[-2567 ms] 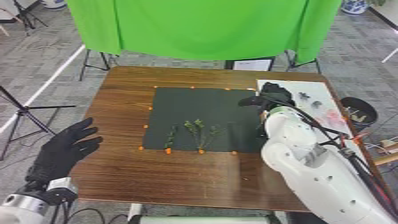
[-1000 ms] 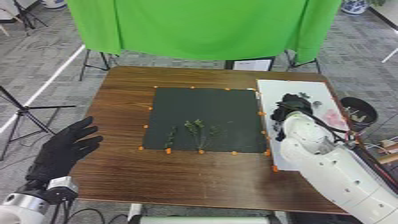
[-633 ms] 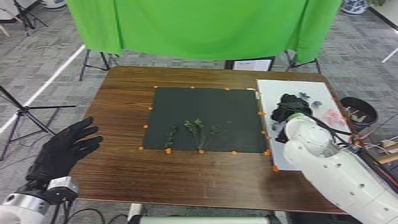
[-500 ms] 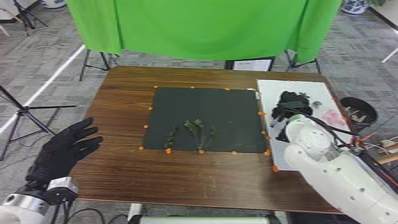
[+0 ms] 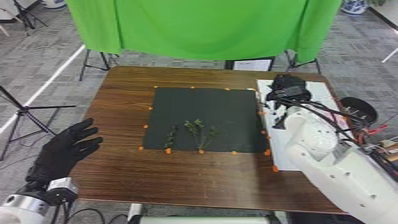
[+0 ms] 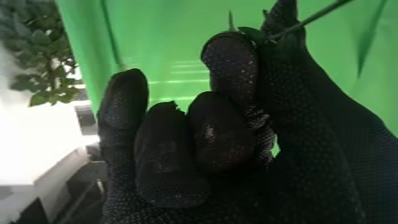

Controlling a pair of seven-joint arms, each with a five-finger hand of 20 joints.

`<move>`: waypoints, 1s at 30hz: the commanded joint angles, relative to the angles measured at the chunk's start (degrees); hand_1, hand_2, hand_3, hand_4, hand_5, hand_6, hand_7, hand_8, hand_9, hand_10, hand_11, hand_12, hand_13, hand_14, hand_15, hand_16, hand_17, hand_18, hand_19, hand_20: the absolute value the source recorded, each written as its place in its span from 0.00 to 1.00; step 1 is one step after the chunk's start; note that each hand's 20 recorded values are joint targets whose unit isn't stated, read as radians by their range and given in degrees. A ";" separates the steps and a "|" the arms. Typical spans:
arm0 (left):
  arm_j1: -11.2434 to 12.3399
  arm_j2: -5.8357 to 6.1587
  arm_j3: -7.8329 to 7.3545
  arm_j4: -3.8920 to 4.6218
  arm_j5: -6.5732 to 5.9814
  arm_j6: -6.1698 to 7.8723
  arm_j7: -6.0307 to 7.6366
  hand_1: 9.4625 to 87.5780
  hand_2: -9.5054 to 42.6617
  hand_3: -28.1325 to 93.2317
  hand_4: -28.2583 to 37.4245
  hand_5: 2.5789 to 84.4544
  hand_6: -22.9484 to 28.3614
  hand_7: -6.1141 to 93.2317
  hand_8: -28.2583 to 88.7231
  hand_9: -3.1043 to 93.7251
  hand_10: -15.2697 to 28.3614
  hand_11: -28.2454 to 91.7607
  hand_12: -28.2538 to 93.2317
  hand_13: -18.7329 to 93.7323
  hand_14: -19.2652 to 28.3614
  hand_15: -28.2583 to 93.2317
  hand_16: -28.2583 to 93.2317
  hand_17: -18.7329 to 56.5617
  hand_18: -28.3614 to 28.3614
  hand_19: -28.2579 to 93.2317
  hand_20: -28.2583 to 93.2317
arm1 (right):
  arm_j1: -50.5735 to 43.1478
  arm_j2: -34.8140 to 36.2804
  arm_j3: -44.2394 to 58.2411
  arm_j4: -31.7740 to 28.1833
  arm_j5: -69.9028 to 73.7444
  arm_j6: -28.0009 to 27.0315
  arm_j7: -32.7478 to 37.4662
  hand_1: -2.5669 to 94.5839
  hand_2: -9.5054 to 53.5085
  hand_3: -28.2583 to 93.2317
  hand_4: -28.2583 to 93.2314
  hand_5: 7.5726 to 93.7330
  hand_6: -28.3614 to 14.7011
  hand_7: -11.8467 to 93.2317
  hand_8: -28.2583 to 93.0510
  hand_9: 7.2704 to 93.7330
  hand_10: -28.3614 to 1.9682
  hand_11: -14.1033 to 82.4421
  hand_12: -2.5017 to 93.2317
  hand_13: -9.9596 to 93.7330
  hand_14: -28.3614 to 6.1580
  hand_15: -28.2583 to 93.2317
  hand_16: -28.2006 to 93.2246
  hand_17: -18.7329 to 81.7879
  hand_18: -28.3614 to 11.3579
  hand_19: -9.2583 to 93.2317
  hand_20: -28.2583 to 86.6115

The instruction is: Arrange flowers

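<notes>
Over the long white board (image 5: 281,150), the black-gloved right hand (image 5: 289,86) pinches a slim green stem (image 6: 311,19) by thumb and fingertip, probably sparing its leaves, while leafy green sprigs (image 5: 195,126) lie on the square black mat (image 5: 209,102) and the black-gloved left hand (image 5: 62,152) is empty, fingers loosely extended.

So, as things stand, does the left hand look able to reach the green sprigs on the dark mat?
Probably yes: the left hand is open, and nothing seems to stand between it and the sprigs. The right arm is over the white sheet, beyond them.
</notes>
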 commanded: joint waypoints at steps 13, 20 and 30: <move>-0.63 0.26 0.57 0.72 -0.12 -0.75 -1.36 0.18 0.13 0.82 0.00 0.35 0.55 0.24 0.16 0.31 0.65 0.43 0.38 0.35 0.78 0.61 0.20 0.12 0.89 0.57 0.31 | -10.32 -8.47 -0.45 -9.47 1.36 0.93 2.21 0.46 0.00 0.94 0.06 0.77 0.61 0.65 0.43 0.90 0.73 0.87 0.60 0.87 0.59 0.96 0.56 0.52 0.24 0.88 0.60; -1.29 0.53 0.96 1.12 -0.03 -1.12 -1.75 0.18 0.13 0.82 0.00 0.35 0.55 0.24 0.16 0.31 0.65 0.43 0.38 0.35 0.78 0.61 0.20 0.12 0.89 0.57 0.31 | -10.03 -12.68 -2.94 -7.92 -0.61 2.29 2.39 0.46 0.00 0.94 0.06 0.78 0.61 0.64 0.43 0.90 0.73 0.87 0.60 0.87 0.59 0.96 0.56 0.52 0.24 0.89 0.60; -1.34 0.07 1.02 1.04 0.02 -1.00 -1.79 0.18 0.13 0.82 0.00 0.35 0.55 0.24 0.16 0.31 0.65 0.43 0.38 0.35 0.78 0.61 0.20 0.12 0.89 0.57 0.31 | -9.03 -14.06 -3.50 -1.86 -5.93 1.68 4.73 0.46 0.00 0.94 0.06 0.78 0.62 0.63 0.43 0.90 0.73 0.87 0.60 0.88 0.59 0.96 0.56 0.53 0.23 0.89 0.60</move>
